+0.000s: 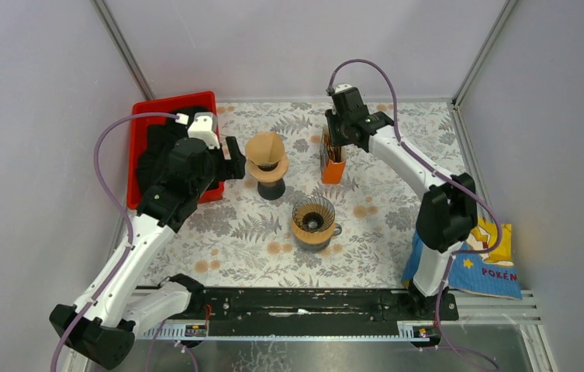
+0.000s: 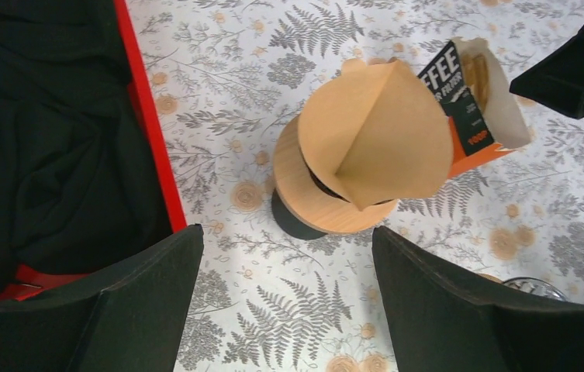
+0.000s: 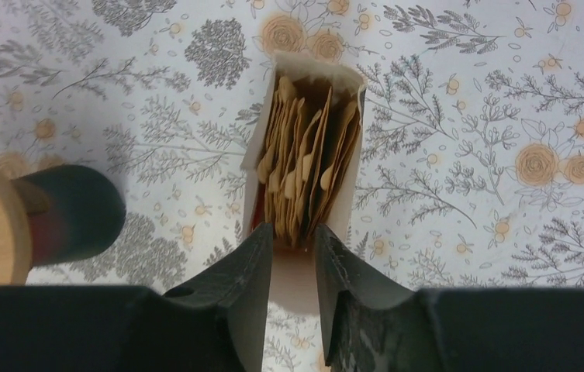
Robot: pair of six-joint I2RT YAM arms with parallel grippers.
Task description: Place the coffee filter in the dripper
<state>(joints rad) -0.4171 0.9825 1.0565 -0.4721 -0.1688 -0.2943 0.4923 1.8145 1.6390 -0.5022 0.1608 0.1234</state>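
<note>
Nearest the arm bases, a clear glass cup with a dark ribbed cone inside (image 1: pixel 313 222) stood on the fern-printed tablecloth (image 1: pixel 381 232). It was to the near right of the wooden-collared dripper on its dark round base (image 2: pixel 304 194). A blue snack bag (image 1: pixel 490 267) lay well off to that dripper's near right, at the table's edge.

Just left of the dripper, the left gripper (image 2: pixel 286 240) hung with its jaws spread wide and nothing between them. The brown paper coffee filter (image 2: pixel 374 132) sat in the dripper. Its tip pointed down into the collar's mouth and its long axis stood steeply up, with the wide curved edge uppermost and the paper opened out into a cone.

Right of the dripper stood an orange cardboard box of filters (image 1: pixel 333 169). The right gripper (image 3: pixel 294 230) hovered at its open top, jaws narrowly apart at the near end of the stack; whether they pinched a sheet could not be told. To the dripper's far left, a red plastic bin (image 1: pixel 137 132) held black cloth (image 2: pixel 40 139).
</note>
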